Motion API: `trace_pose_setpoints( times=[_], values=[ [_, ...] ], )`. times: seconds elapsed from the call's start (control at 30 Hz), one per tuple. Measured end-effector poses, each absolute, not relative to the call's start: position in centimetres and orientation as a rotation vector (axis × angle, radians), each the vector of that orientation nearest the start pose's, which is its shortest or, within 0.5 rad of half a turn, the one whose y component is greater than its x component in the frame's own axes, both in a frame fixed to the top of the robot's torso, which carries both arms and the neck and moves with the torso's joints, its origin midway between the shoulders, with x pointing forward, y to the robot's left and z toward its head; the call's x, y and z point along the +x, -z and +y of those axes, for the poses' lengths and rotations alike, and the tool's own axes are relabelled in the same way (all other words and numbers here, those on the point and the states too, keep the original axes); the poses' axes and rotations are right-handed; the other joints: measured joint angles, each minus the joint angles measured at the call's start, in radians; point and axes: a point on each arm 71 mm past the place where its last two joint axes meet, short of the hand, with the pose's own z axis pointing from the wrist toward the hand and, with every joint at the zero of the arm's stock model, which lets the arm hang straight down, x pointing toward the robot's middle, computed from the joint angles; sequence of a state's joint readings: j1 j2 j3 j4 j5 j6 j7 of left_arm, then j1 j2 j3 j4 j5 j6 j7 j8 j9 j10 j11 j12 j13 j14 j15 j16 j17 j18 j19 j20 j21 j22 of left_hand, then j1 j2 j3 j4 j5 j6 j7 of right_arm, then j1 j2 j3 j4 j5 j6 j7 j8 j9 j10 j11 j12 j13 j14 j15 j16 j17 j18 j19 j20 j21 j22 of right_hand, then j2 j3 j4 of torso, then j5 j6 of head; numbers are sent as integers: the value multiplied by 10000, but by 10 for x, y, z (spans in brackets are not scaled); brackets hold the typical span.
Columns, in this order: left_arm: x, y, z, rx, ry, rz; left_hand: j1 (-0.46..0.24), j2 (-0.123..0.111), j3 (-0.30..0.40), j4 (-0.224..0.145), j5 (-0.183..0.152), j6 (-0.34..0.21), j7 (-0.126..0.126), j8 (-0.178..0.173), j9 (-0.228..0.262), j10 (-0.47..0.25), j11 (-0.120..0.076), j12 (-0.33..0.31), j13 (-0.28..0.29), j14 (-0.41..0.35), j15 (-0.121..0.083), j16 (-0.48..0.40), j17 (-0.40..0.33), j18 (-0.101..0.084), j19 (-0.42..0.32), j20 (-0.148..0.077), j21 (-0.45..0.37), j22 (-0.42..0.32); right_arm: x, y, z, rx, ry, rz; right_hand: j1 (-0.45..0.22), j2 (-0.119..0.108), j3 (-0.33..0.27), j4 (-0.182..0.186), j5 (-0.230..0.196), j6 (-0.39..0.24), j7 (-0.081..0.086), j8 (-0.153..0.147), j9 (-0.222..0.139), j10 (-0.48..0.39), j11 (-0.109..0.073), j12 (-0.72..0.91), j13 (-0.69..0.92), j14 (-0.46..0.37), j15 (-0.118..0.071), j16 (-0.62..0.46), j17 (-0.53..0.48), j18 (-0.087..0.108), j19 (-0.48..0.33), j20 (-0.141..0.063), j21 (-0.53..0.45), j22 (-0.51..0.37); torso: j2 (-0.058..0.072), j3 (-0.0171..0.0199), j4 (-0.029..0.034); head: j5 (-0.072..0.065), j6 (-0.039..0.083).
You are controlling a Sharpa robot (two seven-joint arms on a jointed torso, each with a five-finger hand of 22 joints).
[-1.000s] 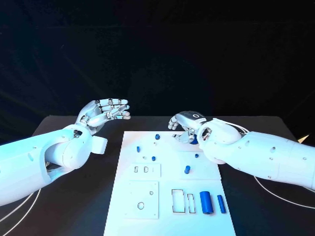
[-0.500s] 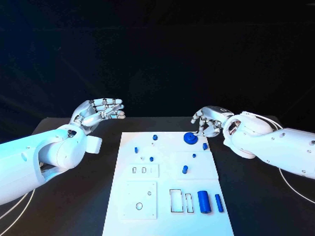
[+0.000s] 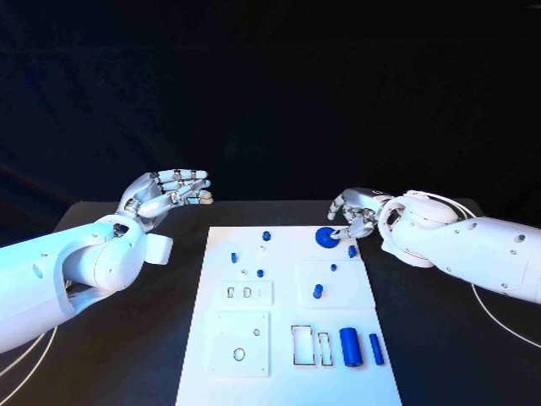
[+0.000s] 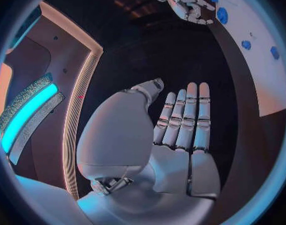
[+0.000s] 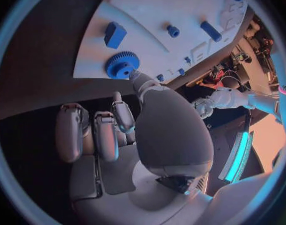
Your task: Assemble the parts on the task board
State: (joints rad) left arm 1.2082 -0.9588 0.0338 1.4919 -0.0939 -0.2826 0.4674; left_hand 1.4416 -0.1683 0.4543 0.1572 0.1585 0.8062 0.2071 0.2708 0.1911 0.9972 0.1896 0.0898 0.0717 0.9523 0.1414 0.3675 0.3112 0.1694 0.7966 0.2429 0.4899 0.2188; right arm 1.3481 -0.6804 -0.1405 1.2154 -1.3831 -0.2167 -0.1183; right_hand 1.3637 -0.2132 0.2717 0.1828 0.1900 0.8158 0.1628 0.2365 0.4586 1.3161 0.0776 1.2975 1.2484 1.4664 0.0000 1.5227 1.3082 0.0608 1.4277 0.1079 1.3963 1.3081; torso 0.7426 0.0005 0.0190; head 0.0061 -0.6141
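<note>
Right hand [image 3: 353,215] by the blue gear [image 3: 327,237]
Fingers curled, holding nothing; it has moved to the right since. Left hand [image 3: 163,193] stays raised, fingers together, off the task board [image 3: 289,372].

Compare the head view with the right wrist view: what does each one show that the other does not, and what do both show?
Only the head view shows the two blue cylinders near the task board's near edge.

Only the right wrist view shows the teeth on the blue gear and the right hand's empty palm.

Both show the gear, the board, the right hand and the raised left hand.
</note>
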Motion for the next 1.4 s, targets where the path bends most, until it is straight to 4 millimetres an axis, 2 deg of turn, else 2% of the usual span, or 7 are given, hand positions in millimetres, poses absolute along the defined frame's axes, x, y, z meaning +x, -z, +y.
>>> trace_pose_setpoints(
  times=[0.6,0.7,1.17,1.27,1.4],
  values=[
    [501,140,277,-9752,14967,12466,0,0,-1,0,0,0,0,0,9,0,0,0,0,1,0,0,7,0,0,0,0,11,558,180,-205,-1295,-4560,17764,39,40,61,134,135,-5,6,72,29,197,20,377,464,0,0,152,-3,2,176,66,211,-2,-5,6,-20,50,-107],
    [501,140,277,-9754,14964,12469,0,0,0,0,0,0,0,0,9,0,0,0,0,0,0,0,7,0,0,0,0,11,558,182,-205,-1312,-4562,17819,39,40,88,160,135,33,43,72,29,222,45,403,502,0,0,152,-3,3,176,66,211,-3,-7,6,-21,60,-114],
    [501,141,277,-9762,14964,12485,0,0,-1,1,0,0,0,0,7,0,0,0,0,1,0,0,26,-1,0,0,47,19,560,185,-200,-1375,-4546,17921,132,134,232,298,214,143,9,151,68,310,28,519,597,0,-1,191,-5,2,221,65,266,-5,-11,4,-7,67,-133],
    [501,141,277,-9764,14960,12487,0,0,-1,1,0,0,0,0,7,0,0,0,1,1,0,0,26,0,0,0,47,19,560,185,-199,-1381,-4557,17915,211,206,454,245,268,238,16,151,50,310,28,569,597,0,-1,191,-5,2,246,67,328,-5,-7,0,-6,74,-146],
    [502,141,277,-9761,14954,12491,0,0,-1,1,0,0,0,0,7,0,0,0,0,1,0,0,25,0,1,0,47,19,560,185,-198,-1416,-4587,17892,558,208,1214,33,266,425,24,125,-74,398,44,634,597,0,-1,235,-5,2,280,32,414,-6,-7,-1,-7,95,-159]
  ],
)
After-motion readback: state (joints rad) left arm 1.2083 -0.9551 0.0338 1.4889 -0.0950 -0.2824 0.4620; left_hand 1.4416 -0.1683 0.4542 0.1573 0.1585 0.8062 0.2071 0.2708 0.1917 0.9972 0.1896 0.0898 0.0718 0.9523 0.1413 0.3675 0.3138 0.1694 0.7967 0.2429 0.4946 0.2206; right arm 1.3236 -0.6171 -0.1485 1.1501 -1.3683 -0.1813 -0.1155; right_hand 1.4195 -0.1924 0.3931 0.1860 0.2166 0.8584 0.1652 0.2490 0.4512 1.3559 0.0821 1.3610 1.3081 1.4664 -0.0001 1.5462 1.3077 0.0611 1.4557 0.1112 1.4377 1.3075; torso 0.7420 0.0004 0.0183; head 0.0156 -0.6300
